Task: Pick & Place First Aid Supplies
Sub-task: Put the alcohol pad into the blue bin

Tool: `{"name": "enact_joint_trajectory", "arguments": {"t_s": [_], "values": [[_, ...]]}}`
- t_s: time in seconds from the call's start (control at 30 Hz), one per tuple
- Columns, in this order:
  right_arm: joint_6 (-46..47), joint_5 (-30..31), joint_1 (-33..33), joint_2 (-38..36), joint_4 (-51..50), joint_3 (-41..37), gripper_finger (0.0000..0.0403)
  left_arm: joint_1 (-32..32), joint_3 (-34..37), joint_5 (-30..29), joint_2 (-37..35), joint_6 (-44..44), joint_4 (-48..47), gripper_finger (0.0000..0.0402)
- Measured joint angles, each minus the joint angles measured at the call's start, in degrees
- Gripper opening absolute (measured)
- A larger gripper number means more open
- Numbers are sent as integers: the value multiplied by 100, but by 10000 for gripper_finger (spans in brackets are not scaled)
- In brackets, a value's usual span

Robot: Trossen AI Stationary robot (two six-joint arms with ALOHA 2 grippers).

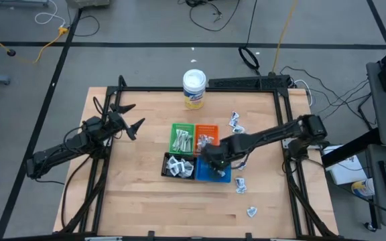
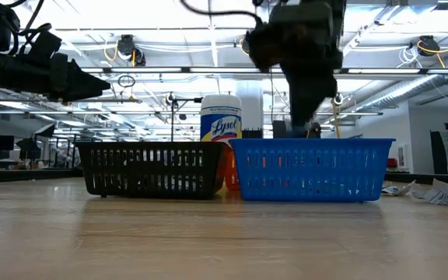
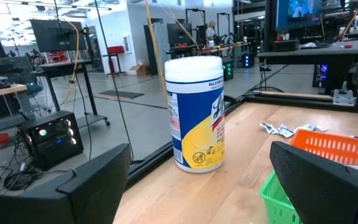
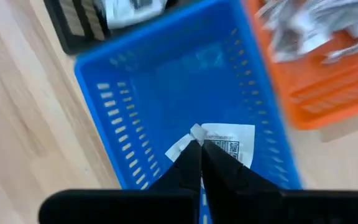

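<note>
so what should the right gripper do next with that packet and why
Probably open and let go: the right gripper is shut on the white packet, pinching its corner right above the blue tray, so it should land inside.

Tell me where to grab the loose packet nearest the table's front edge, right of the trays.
Come straight down with the right claw, which is now shut on a packet over the blue tray. The front packet lies flat and apart from the others, so probably pinch across its narrower width.
</note>
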State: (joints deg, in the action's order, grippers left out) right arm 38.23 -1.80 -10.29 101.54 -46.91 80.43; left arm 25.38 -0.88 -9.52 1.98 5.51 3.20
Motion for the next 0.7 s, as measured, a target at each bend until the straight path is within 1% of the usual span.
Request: {"name": "enact_joint_trajectory", "arguments": {"t_s": [0.27, 0.47, 0.53, 0.6, 0.67, 0.7], "values": [[-294, -298, -113, 766, 318, -2, 0, 1, 0, 0, 0, 1, -2, 392], [-346, -302, -120, 928, 318, -2, 5, 1, 0, 0, -2, -1, -1, 392], [-378, -328, -98, 926, 323, -2, 16, -1, 0, 0, -2, -1, 0, 392], [-455, -639, -64, 926, 318, -2, 39, 1, 0, 0, -2, -1, -2, 392], [-427, -925, -23, 926, 320, -2, 72, 0, 0, 0, -2, 1, -2, 392], [-366, -959, -17, 922, 319, -2, 92, -1, 0, 0, -2, 1, -1, 392]]}}
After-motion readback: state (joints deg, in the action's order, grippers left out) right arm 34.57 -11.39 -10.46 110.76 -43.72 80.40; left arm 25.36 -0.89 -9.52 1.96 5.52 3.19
